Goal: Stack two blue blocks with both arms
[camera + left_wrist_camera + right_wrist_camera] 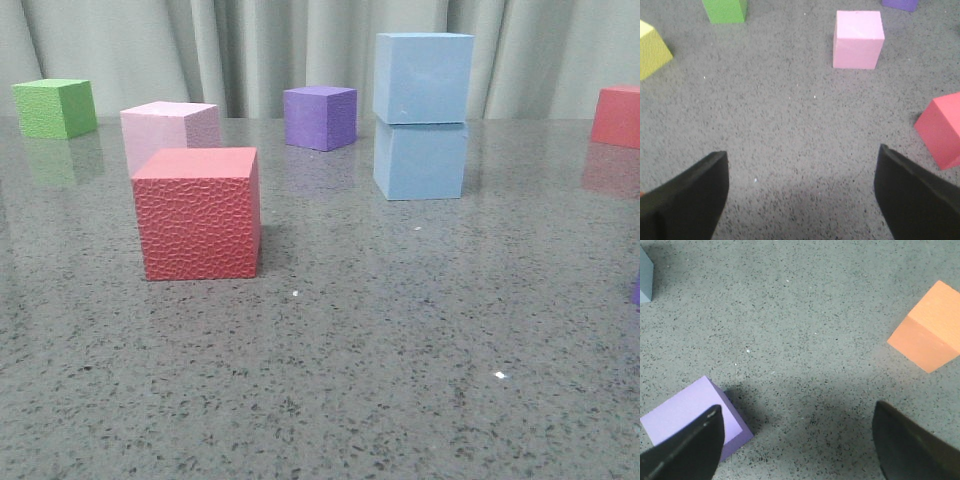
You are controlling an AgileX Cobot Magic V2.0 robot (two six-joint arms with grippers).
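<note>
My left jaws (801,192) stand wide apart with nothing between them, only bare speckled tabletop (790,125) showing in the gap. My right jaws (797,440) are spread just as wide and hold nothing either; grey tabletop fills the space between their dark fingers (687,450).

Ahead of my left jaws sits a pale pink cube (858,39), with a red cube (941,129) off to one side, a green cube (725,10) farther out and a yellow cube (651,49) at the edge of that view. A corner of a purple cube (900,4) just shows beyond the pink one.

Close by one finger of my right jaws lies a light purple cube (692,415), partly hidden behind the finger. An orange block (930,330) rests well apart on the other side.

In the front view the two blue blocks are stacked: the upper blue block (422,77) sits on the lower blue block (420,160), slightly turned against it, standing toward the back of the tabletop beside the darker purple cube. Neither of my jaws is near the stack. Another red cube (617,116) stands at the far right edge.
</note>
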